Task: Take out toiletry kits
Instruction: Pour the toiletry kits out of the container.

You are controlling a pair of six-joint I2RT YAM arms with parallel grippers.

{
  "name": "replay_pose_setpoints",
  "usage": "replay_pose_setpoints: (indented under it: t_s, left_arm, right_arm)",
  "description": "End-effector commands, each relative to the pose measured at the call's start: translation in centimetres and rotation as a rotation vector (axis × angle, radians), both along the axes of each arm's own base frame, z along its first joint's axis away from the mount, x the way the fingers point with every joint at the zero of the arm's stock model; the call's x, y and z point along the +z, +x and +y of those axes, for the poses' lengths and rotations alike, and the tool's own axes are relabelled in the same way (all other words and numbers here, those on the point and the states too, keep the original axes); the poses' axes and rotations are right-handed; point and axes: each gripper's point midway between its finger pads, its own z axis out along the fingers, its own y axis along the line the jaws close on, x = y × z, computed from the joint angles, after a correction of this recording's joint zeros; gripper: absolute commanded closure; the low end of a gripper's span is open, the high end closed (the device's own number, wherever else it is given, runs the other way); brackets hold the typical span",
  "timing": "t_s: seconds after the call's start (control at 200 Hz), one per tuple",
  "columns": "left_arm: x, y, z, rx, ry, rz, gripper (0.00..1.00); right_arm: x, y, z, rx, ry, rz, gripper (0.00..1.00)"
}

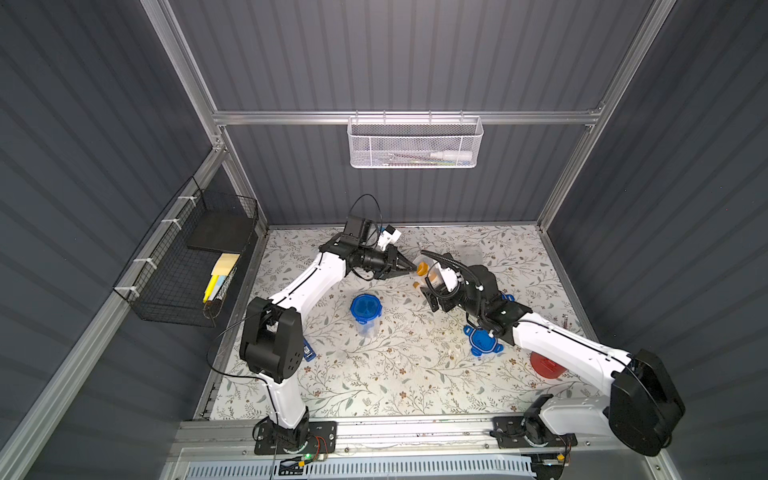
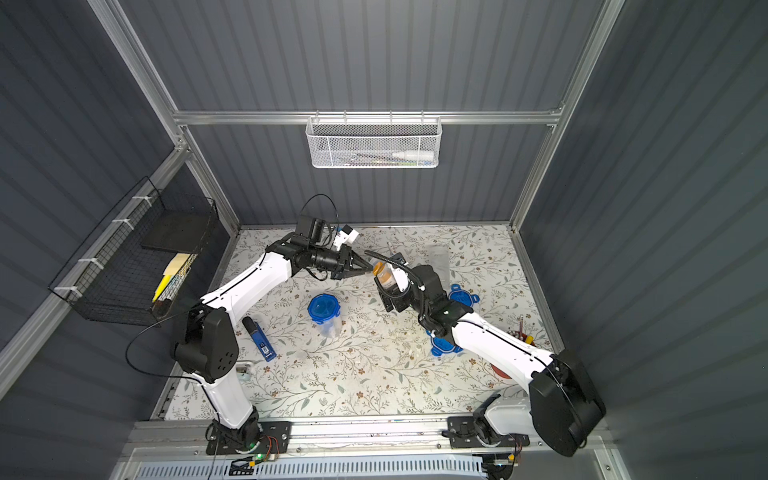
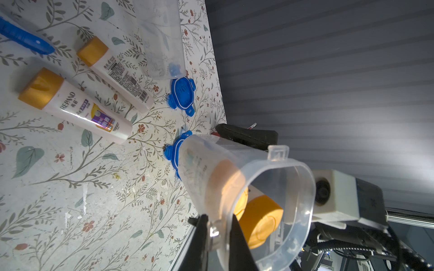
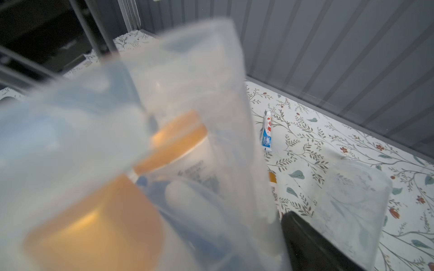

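Observation:
A clear jar (image 3: pixel 246 187) hangs tilted above the floral table, its mouth toward my left wrist camera. Inside it are two cream bottles with orange-tan caps (image 3: pixel 260 220) and something blue. My left gripper (image 3: pixel 218 225) is shut on the jar's rim, with the rim pinched between its fingertips. My right gripper (image 1: pixel 432 284) is closed around the jar's body; one dark finger (image 4: pixel 310 239) shows beside the jar's wall. On the table lie two more cream bottles (image 3: pixel 75 105) (image 3: pixel 117 75), a blue toothbrush (image 3: pixel 23 37) and a white-blue toothpaste tube (image 4: pixel 267 133).
An empty clear jar (image 3: pixel 162 40) lies near the back wall. Two loose blue clip lids (image 3: pixel 182 96) (image 1: pixel 484 343) rest on the table. A lidded jar (image 1: pixel 365 313) stands mid-table, a dark-blue gadget (image 2: pixel 259 338) lies at the left, and a red object (image 1: pixel 546 365) is under the right arm.

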Motion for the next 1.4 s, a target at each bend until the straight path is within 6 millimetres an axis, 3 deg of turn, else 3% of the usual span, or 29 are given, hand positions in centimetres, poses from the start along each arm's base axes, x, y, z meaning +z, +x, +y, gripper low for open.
replay_pose_setpoints:
  t_s: [0.0, 0.085, 0.13, 0.195, 0.235, 0.465, 0.495, 0.69, 0.815, 0.89, 0.966, 1.121, 1.261, 1.396]
  left_arm:
    - [3.5, -2.2, -0.6, -0.072, -0.097, -0.042, 1.0]
    - [2.9, -2.5, -0.5, -0.069, -0.094, -0.028, 1.0]
    - [2.8, -2.5, -0.5, -0.066, -0.094, -0.022, 1.0]
    - [2.7, -2.8, -0.5, -0.067, -0.094, -0.019, 1.0]
    - [2.8, -2.8, -0.4, -0.068, -0.095, -0.02, 1.0]
    - [1.9, -3.2, -0.3, -0.062, -0.073, -0.002, 1.0]
    - [1.5, -3.1, -0.2, -0.058, -0.061, 0.001, 0.96]
    - [-1.6, -2.9, 0.5, -0.016, 0.046, 0.027, 0.49]
    - [-1.2, -2.0, 1.0, 0.037, 0.089, -0.016, 0.34]
    - [-0.5, -1.2, 1.7, 0.096, 0.142, -0.066, 0.3]
    - [0.4, -0.4, 2.9, 0.164, 0.211, -0.133, 0.27]
    - [2.1, 0.6, 5.5, 0.295, 0.317, -0.242, 0.24]
    - [2.2, 0.5, 6.1, 0.318, 0.349, -0.25, 0.24]
    - [1.9, 0.5, 6.5, 0.329, 0.37, -0.245, 0.23]
  right_arm:
    - [1.7, 0.2, 1.2, 0.037, 0.036, -0.04, 0.01]
    - [1.8, -0.4, 1.0, 0.032, 0.055, -0.022, 0.07]
    - [1.9, -0.6, 0.7, 0.023, 0.068, -0.013, 0.15]
    - [2.1, -1.1, 0.4, 0.019, 0.078, -0.003, 0.4]
    - [2.1, -1.4, 0.1, 0.013, 0.082, 0.001, 0.49]
    - [3.1, -2.9, -1.0, 0.004, 0.108, 0.007, 0.54]
    - [3.1, -3.0, -1.0, -0.001, 0.115, 0.023, 0.56]
    - [0.7, -5.3, -2.2, -0.029, 0.096, 0.186, 0.57]
    - [-2.0, -6.6, -3.0, -0.061, 0.096, 0.283, 0.58]
    - [-3.7, -7.4, -3.6, -0.084, 0.073, 0.351, 0.58]
    - [-5.3, -8.1, -3.9, -0.101, 0.065, 0.421, 0.49]
    - [-9.5, -9.7, -3.8, -0.126, 0.026, 0.609, 0.42]
    - [-12.8, -10.0, -3.4, -0.153, -0.039, 0.733, 0.41]
    - [-14.6, -9.9, -2.5, -0.152, -0.112, 0.818, 0.26]
